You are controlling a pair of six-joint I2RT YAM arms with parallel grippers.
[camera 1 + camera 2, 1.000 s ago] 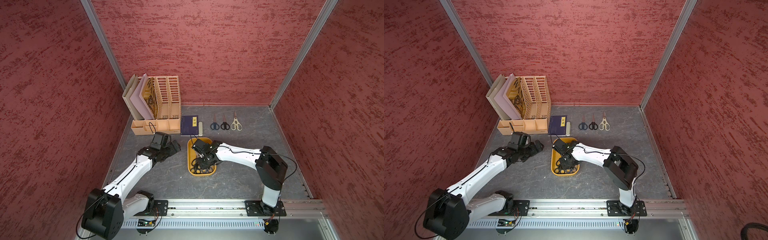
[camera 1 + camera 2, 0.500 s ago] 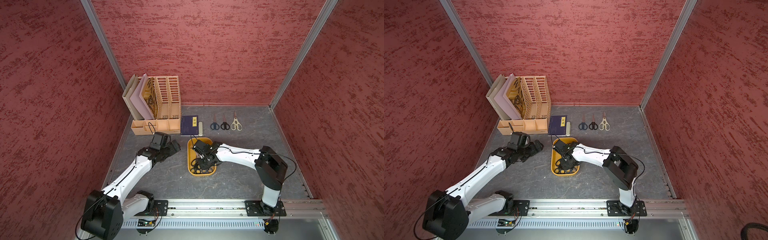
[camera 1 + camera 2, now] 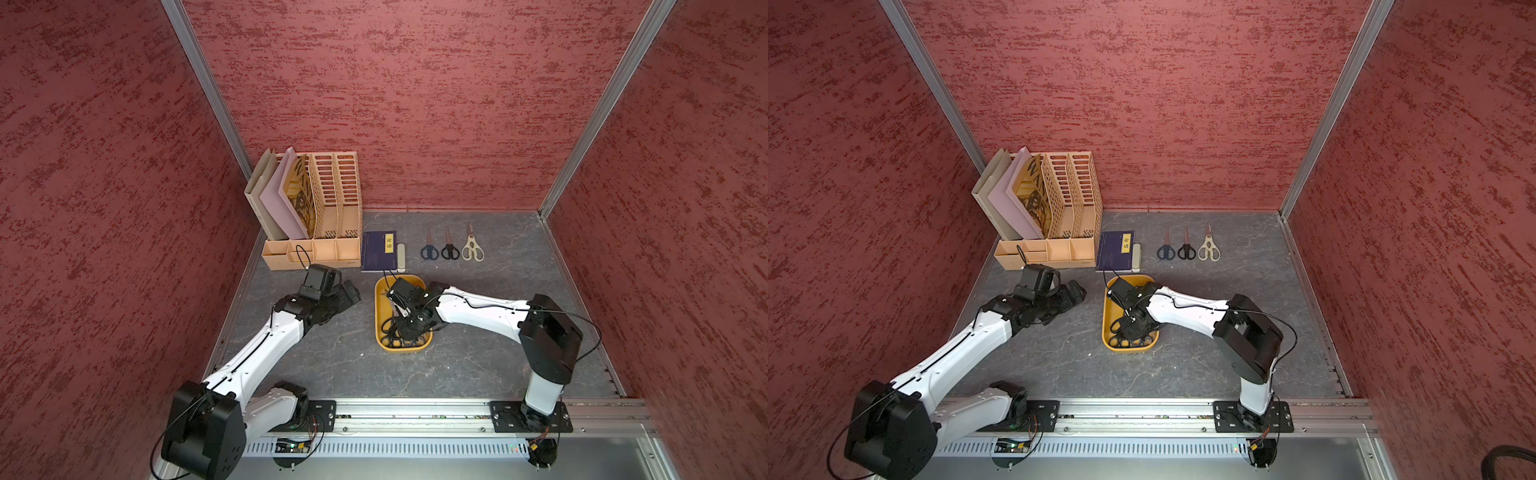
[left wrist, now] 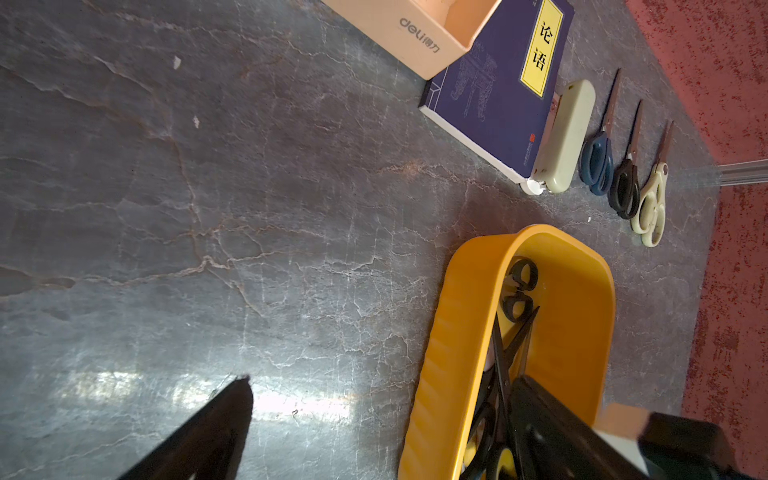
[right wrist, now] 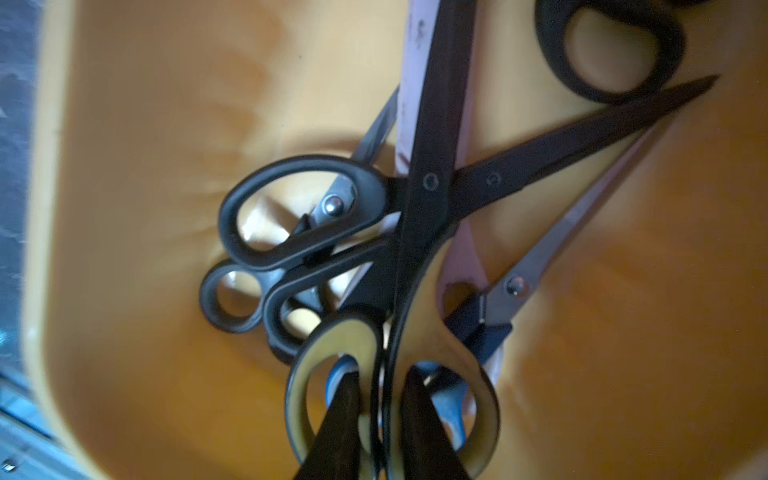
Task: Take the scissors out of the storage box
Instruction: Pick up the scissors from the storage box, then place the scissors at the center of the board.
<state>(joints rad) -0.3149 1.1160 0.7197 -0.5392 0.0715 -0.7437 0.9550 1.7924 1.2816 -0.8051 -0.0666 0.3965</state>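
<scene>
Right wrist view: my right pincer has a finger through each loop of the black-and-yellow scissors, pinched on the handle bars between. They lie among black scissors inside the mustard storage box. My left pincer hangs spread wide near the box.

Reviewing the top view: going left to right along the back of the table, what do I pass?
beige file organizer → dark blue book → cream stapler → blue-handled scissors → black-handled scissors → cream-handled scissors
</scene>
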